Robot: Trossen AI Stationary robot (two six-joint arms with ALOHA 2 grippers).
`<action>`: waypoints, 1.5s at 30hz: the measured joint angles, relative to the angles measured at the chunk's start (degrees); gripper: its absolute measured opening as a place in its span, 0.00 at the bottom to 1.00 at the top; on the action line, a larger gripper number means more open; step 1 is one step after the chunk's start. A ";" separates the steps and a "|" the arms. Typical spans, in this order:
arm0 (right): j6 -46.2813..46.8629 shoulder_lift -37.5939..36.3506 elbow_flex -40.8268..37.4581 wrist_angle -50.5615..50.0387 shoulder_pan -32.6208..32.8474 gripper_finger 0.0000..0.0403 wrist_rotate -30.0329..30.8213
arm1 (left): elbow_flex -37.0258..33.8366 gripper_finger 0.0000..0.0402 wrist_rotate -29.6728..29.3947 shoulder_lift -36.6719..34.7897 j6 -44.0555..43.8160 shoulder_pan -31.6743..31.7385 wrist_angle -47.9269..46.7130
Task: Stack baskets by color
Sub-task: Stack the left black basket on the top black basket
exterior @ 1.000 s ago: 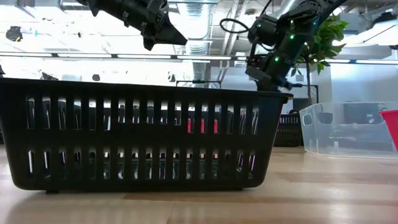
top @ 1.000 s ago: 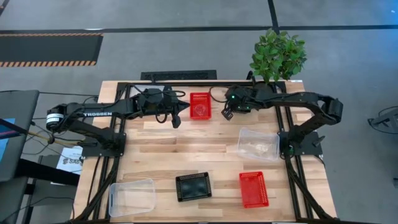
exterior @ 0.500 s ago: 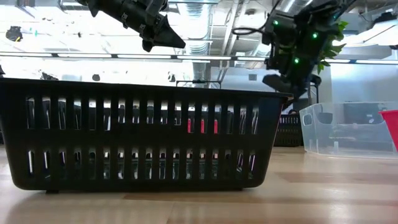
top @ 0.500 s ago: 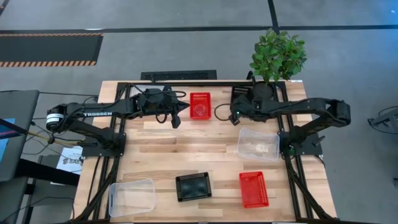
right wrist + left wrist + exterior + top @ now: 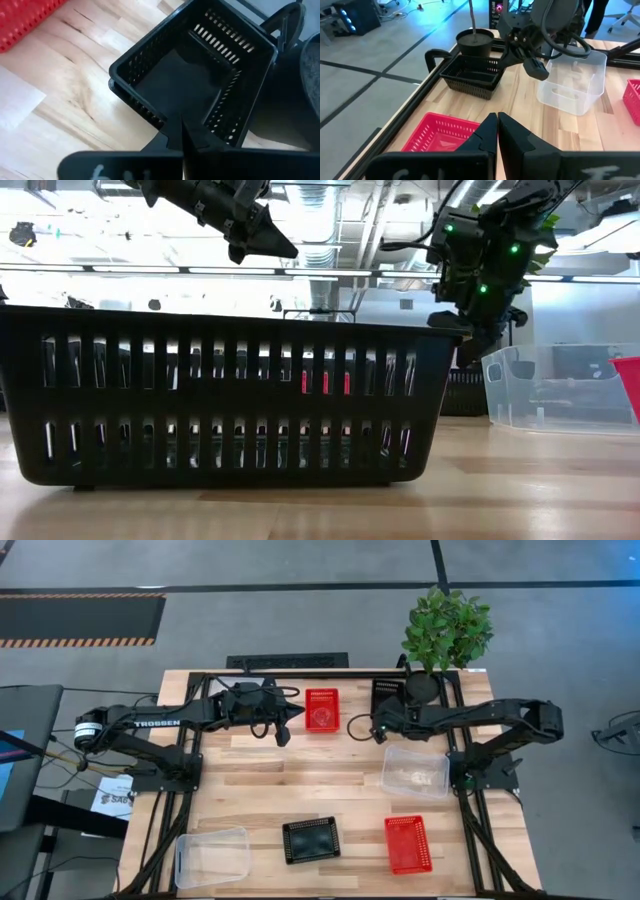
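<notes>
Six baskets on bench (image 5: pixel 300 775). Two red: far-edge red basket (image 5: pixel 321 709), near-edge red basket (image 5: pixel 408 843). Two black: front black basket (image 5: pixel 311 839), far black basket (image 5: pixel 387 692) beside plant pot (image 5: pixel 421 687). Two clear: left clear basket (image 5: pixel 212 857), right clear basket (image 5: pixel 415 770).

Left claw (image 5: pixel 290 715) clenched, empty, beside far-edge red basket. Right claw (image 5: pixel 378 730) clenched, empty, above bench just beside far black basket.

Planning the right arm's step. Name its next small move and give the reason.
Probably open the right gripper and lower it onto the far black basket's rim. Its fingers are shut and empty, poised just above that basket's near wall, and a second black basket waits at the table's near edge.
</notes>
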 joint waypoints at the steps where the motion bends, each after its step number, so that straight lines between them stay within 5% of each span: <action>1: 0.01 0.50 0.00 -0.04 -0.05 0.01 -0.61 | 0.00 0.00 0.01 0.00 -0.29 0.00 -0.01; 23: -8.22 -2.60 2.45 5.55 0.06 0.01 -3.36 | 0.00 0.00 0.45 -0.04 -0.53 0.00 2.51; 29: -9.89 1.68 2.49 14.18 -0.16 0.01 -5.98 | 0.00 0.00 -0.15 -1.77 0.27 0.00 0.45; 45: -11.22 7.54 2.49 18.31 -5.83 0.01 -11.23 | 0.00 0.00 -2.94 -5.64 0.23 0.00 -4.45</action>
